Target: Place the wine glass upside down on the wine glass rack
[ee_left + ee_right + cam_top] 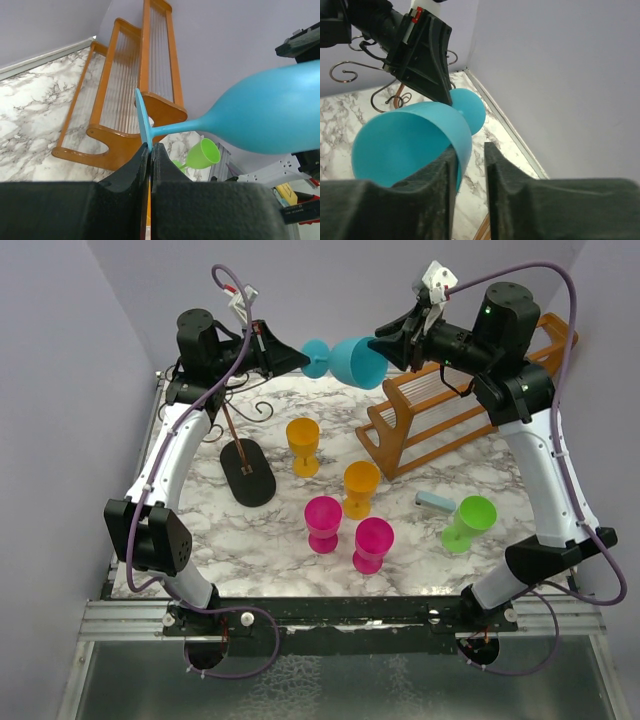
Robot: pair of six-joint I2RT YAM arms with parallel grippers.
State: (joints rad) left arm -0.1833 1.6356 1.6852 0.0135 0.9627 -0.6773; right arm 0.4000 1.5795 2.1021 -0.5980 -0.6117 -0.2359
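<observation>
The wooden slatted rack sits below the right gripper. The wine glass rack stands under the left gripper. The wine glass hangs level between them. The left gripper pinches its foot, and its mouth faces the right gripper, whose fingers straddle the rim, slightly parted. An orange cup stands below.

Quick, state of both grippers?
Left gripper: shut on the wine glass, pinching its foot.
Right gripper: open, fingers straddling its rim, gap showing.
</observation>
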